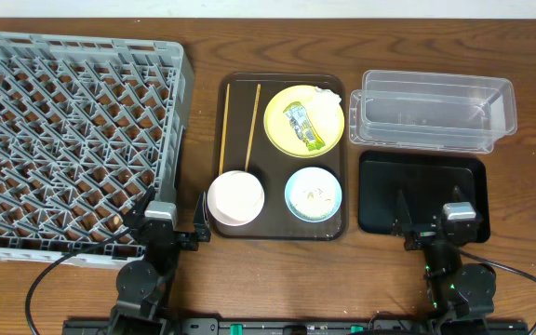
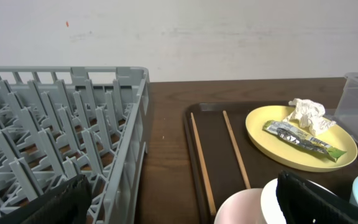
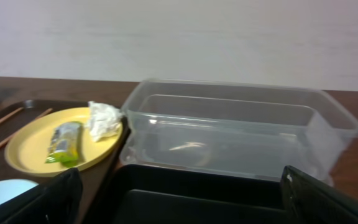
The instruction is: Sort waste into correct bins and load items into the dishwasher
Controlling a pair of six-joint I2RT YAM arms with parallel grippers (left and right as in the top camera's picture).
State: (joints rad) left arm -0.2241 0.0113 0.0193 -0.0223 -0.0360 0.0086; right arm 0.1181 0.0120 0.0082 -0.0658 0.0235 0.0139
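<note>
the right claw hangs released, fingers wide, over the black tray; the left claw is spread too, the white bowl just by its right finger; ahead and left of the right claw the wrapper lies on the yellow plate, long axis near-to-far, tissue beside it; the clear tub stands straight beyond, so the right arm seems better placed.
</note>
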